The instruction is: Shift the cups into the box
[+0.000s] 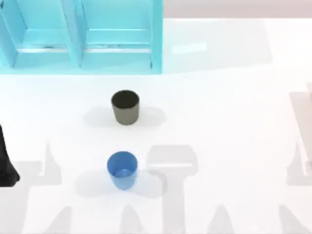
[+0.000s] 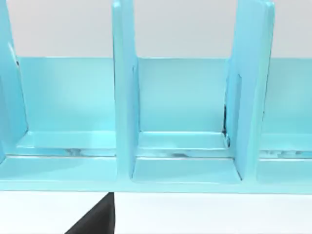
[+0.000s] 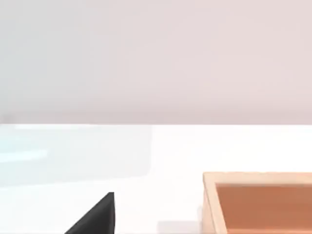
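The left arm (image 1: pixel 7 165) sat parked at the counter's (image 1: pixel 229 122) left edge; I cannot tell its jaws' state. The olive-grey cup (image 1: pixel 125 107) stood upright beyond the blue cup (image 1: pixel 122 169), both apart from the far-left turquoise rack (image 1: pixel 80 36). A wooden box (image 3: pixel 258 202) rested on the counter. No writing was legible.

The top camera is looking down on the desk (image 1: pixel 219 97); the left wrist camera is closely facing the blue rack (image 2: pixel 185 165), shared upper left.
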Available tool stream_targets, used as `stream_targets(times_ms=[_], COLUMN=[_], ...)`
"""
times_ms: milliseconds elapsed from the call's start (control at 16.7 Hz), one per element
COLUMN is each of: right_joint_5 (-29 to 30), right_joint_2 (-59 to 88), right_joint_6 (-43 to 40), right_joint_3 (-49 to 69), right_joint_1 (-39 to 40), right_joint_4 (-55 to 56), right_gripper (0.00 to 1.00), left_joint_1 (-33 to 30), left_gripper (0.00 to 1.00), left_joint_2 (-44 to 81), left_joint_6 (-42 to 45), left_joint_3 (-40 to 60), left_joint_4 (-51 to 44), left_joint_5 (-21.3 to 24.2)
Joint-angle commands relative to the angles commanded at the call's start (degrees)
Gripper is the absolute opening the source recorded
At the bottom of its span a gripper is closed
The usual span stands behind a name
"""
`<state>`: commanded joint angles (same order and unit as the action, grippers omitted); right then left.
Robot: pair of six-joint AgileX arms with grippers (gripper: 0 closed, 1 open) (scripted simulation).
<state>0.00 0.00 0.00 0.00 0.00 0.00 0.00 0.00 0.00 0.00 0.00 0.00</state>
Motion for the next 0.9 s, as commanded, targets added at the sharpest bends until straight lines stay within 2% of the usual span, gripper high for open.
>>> stream_targets(times_ms=[240, 480, 660, 900], right_joint_5=[-0.01, 0.24, 0.89, 2.47], right_joint_2=[1.59, 11.74, 24.22, 44.45], right_joint_6=[0.26, 2.12, 4.78, 10.22], right_joint_3=[0.86, 7.22, 16.29, 33.95], right_joint_1=[0.54, 3.69, 7.51, 14.02], right_joint_4=[-1.21, -8.27, -16.11, -27.69], right_gripper=[1.0, 1.0, 1.0, 1.0], left_joint_1=[0.0, 0.0, 0.0, 0.0], left_gripper=[1.0, 1.0, 1.0, 1.0], left_joint_2=[0.0, 0.0, 0.0, 0.0], left_joint_6=[0.0, 0.0, 0.0, 0.0], left_joint_3=[0.0, 0.0, 0.0, 0.0], left_joint_4=[0.0, 0.0, 0.0, 0.0], left_joint_5=[0.0, 0.0, 0.0, 0.0])
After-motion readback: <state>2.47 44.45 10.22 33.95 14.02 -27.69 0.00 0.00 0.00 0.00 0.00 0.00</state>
